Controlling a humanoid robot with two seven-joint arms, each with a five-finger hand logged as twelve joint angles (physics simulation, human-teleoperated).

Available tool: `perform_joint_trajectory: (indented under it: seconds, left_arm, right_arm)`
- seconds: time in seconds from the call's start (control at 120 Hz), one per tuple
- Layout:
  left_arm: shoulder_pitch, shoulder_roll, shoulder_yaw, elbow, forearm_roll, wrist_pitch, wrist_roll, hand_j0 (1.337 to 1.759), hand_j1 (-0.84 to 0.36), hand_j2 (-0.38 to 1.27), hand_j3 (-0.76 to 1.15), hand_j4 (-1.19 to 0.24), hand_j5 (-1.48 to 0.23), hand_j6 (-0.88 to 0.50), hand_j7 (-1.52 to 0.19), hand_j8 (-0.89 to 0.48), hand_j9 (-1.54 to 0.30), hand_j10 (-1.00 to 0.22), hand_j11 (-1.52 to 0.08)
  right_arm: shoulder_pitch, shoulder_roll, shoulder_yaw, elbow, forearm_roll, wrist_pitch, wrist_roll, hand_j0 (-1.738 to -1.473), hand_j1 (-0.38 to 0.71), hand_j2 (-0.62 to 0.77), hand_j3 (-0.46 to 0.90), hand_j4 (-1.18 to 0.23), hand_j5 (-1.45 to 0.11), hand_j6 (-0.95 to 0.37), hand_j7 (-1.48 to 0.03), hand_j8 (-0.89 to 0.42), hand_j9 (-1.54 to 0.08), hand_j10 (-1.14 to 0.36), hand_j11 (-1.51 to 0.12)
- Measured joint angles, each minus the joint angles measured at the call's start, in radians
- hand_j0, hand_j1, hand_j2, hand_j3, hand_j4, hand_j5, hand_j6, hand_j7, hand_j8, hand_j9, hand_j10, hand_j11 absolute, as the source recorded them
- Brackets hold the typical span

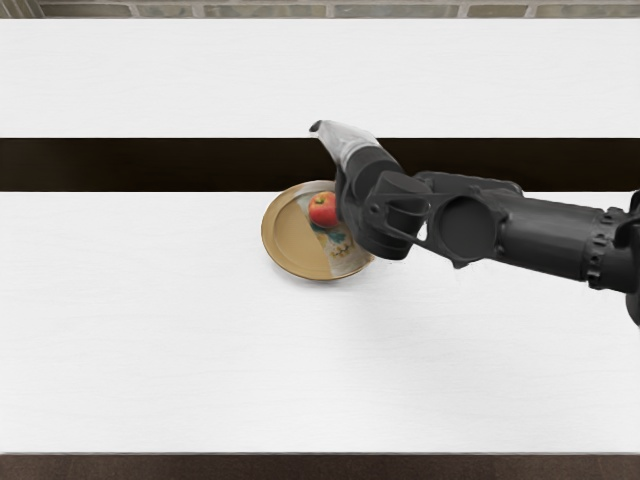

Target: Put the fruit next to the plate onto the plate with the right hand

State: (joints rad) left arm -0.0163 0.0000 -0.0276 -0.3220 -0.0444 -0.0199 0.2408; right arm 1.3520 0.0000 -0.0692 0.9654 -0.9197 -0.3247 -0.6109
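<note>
Right hand (352, 208) hung over the plate's (281, 246) right half, right against the apple (322, 209). Apple was over the plate. Grip state: couldn't tell, hand blurred.

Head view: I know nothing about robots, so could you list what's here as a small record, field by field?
surface: white table
dish: gold-brown plate, round, near the table's far edge
fruit: red apple, inside the plate's outline
actor: right hand, over the plate's right side, just right of the apple, its dark arm entering from the right
grip: cannot tell whether the hand holds the apple
</note>
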Motion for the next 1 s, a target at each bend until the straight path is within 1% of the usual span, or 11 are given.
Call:
perform_joint_trajectory:
  seconds: [0.108, 0.192, 0.292, 0.4, 0.442, 0.483, 0.592, 0.683, 0.842, 1.0]
  left_arm:
    - [-0.001, 0.0, 0.0, 0.0, 0.0, 0.0, 0.0, 1.658, 0.35, 0.0, 0.0, 0.0, 0.0, 0.0, 0.0, 0.0, 0.0, 0.0, 0.0]
    - [-0.001, 0.0, 0.0, 0.0, 0.0, 0.0, 0.0, 1.658, 0.35, 0.0, 0.0, 0.0, 0.0, 0.0, 0.0, 0.0, 0.0, 0.0, 0.0]
    - [-0.001, 0.0, 0.0, 0.0, 0.0, 0.0, 0.0, 1.658, 0.35, 0.0, 0.0, 0.0, 0.0, 0.0, 0.0, 0.0, 0.0, 0.0, 0.0]
    - [-0.001, 0.0, 0.0, 0.0, 0.0, 0.0, 0.0, 1.658, 0.35, 0.0, 0.0, 0.0, 0.0, 0.0, 0.0, 0.0, 0.0, 0.0, 0.0]
    - [-0.001, 0.0, -0.001, 0.0, 0.0, 0.0, 0.0, 1.658, 0.35, 0.0, 0.0, 0.0, 0.0, 0.0, 0.0, 0.0, 0.0, 0.0, 0.0]
    - [0.0, 0.0, 0.0, 0.0, 0.0, 0.0, 0.0, 1.658, 0.35, 0.0, 0.0, 0.0, 0.0, 0.0, 0.0, 0.0, 0.0, 0.0, 0.0]
    - [0.001, 0.0, 0.0, 0.0, 0.0, 0.0, 0.0, 1.658, 0.35, 0.0, 0.0, 0.0, 0.0, 0.0, 0.0, 0.0, 0.0, 0.0, 0.0]
    - [0.002, 0.0, 0.0, 0.0, 0.0, 0.0, 0.0, 1.658, 0.35, 0.0, 0.0, 0.0, 0.0, 0.0, 0.0, 0.0, 0.0, 0.0, 0.0]
    - [0.003, 0.0, 0.0, 0.0, 0.0, 0.0, 0.0, 1.658, 0.35, 0.0, 0.0, 0.0, 0.0, 0.0, 0.0, 0.0, 0.0, 0.0, 0.0]
    - [0.007, 0.0, -0.001, 0.0, 0.0, 0.0, 0.0, 1.658, 0.35, 0.0, 0.0, 0.0, 0.0, 0.0, 0.0, 0.0, 0.0, 0.0, 0.0]
  right_arm:
    - [0.002, -0.006, 0.106, 0.031, 0.073, 0.035, 0.0, -1.657, -0.28, 0.01, 0.0, -0.09, -0.12, -0.08, -0.12, -0.07, -0.12, -0.08, -0.12]
    - [-0.014, -0.067, 0.238, 0.062, 0.11, 0.146, 0.0, -1.658, -0.29, 0.01, 0.0, -0.07, -0.09, -0.06, -0.09, -0.05, -0.09, -0.06, -0.09]
    - [-0.041, -0.181, 0.408, 0.095, 0.129, 0.323, 0.0, -1.658, -0.3, 0.0, 0.0, -0.05, -0.07, -0.05, -0.07, -0.04, -0.07, -0.05, -0.07]
    - [-0.125, -0.281, 0.63, 0.111, 0.169, 0.605, 0.0, -1.658, -0.31, 0.0, 0.0, -0.04, -0.06, -0.04, -0.05, -0.04, -0.06, -0.04, -0.06]
    - [-0.153, -0.33, 0.69, 0.113, 0.211, 0.713, 0.0, -1.658, -0.31, 0.0, 0.0, -0.04, -0.05, -0.04, -0.05, -0.04, -0.05, -0.04, -0.05]
    - [-0.182, -0.38, 0.731, 0.115, 0.249, 0.787, 0.0, -1.658, -0.31, 0.0, 0.0, -0.04, -0.05, -0.04, -0.05, -0.03, -0.05, -0.04, -0.05]
    - [-0.266, -0.517, 0.784, 0.116, 0.323, 0.883, 0.0, -1.658, -0.31, 0.0, 0.0, -0.03, -0.04, -0.03, -0.04, -0.03, -0.04, -0.03, -0.04]
    - [-0.317, -0.596, 0.801, 0.116, 0.388, 0.914, 0.0, -1.658, -0.32, 0.0, 0.0, -0.03, -0.04, -0.03, -0.04, -0.03, -0.04, -0.03, -0.04]
    - [-0.36, -0.659, 0.812, 0.113, 0.458, 0.931, 0.0, -1.658, -0.32, 0.0, 0.0, -0.03, -0.04, -0.03, -0.04, -0.03, -0.04, -0.03, -0.04]
    - [-0.373, -0.671, 0.812, 0.11, 0.483, 0.935, 0.0, -1.658, -0.32, 0.0, 0.0, -0.03, -0.03, -0.03, -0.03, -0.03, -0.03, -0.03, -0.03]
